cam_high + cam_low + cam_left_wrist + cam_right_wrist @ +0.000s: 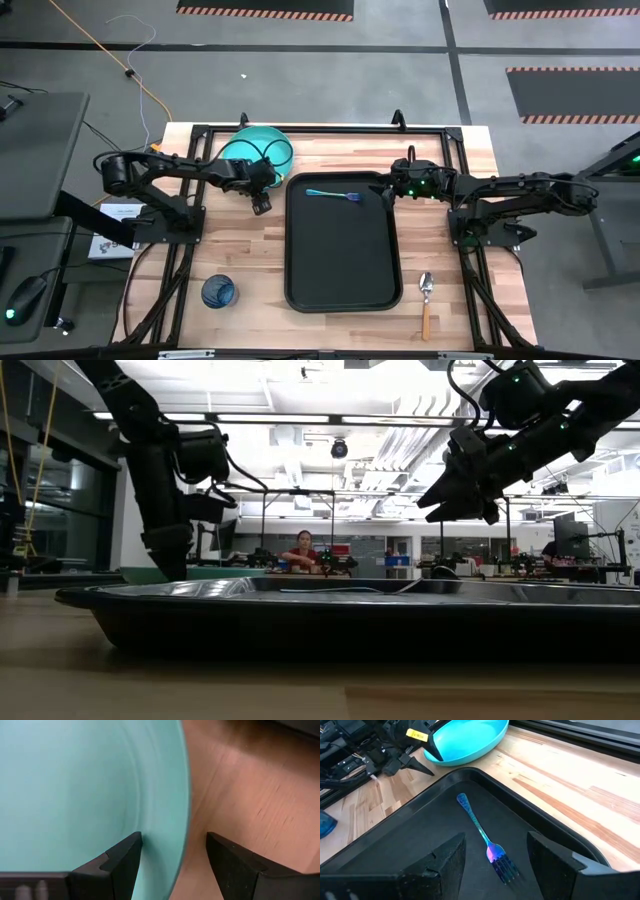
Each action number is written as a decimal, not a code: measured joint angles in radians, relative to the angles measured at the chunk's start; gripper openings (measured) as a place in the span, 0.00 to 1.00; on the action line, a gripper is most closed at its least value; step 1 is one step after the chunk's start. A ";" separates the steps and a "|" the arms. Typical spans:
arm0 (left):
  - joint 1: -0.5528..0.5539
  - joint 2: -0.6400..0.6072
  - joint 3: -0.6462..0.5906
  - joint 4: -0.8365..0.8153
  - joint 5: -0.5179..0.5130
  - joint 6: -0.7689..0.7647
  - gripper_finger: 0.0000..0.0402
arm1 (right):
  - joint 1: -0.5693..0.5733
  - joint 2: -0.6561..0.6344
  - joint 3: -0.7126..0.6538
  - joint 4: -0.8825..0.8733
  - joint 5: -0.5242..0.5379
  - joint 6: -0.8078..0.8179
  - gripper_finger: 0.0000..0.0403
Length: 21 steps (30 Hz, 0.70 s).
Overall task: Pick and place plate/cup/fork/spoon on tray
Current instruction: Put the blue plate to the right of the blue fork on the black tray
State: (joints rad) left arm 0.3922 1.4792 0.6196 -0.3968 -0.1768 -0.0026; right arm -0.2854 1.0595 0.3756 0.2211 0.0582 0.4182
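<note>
The teal plate (255, 150) lies on the table at the far left, beside the black tray (340, 260). My left gripper (262, 192) is open at the plate's near right rim. In the left wrist view one finger (125, 860) stands over the plate's inside (75, 785) and the other (235, 865) stands outside over the wood. No touch shows. The blue-handled fork (332, 194) lies flat in the tray's far end. My right gripper (388, 190) hovers open and empty above the fork's tines (502, 862). The blue cup (218, 291) stands at the near left. The orange-handled spoon (426, 300) lies right of the tray.
A black metal frame (330, 128) runs along the table's far edge and sides. The tray's raised rim (340, 600) shows in the low view between the two arms. People sit at benches in the room behind (300, 550). Bare wood lies between the cup and the tray.
</note>
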 joint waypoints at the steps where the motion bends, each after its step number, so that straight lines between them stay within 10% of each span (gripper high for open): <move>1: 0.000 0.000 0.000 0.001 -0.007 -0.001 0.53 | 0.000 0.000 0.000 0.000 -0.003 0.000 0.50; 6: -0.010 0.002 0.002 0.010 -0.064 -0.015 0.40 | 0.000 0.000 0.000 0.000 -0.003 0.000 0.50; 11: -0.033 0.007 0.080 -0.061 -0.240 0.003 0.05 | 0.000 0.000 0.000 0.000 -0.003 0.002 0.50; 21: -0.224 -0.048 0.318 -0.188 -0.404 0.110 0.01 | 0.000 0.000 0.000 0.001 -0.004 0.055 0.50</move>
State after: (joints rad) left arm 0.1681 1.4315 0.9380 -0.5847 -0.5812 0.1073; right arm -0.2852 1.0595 0.3756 0.2224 0.0544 0.4730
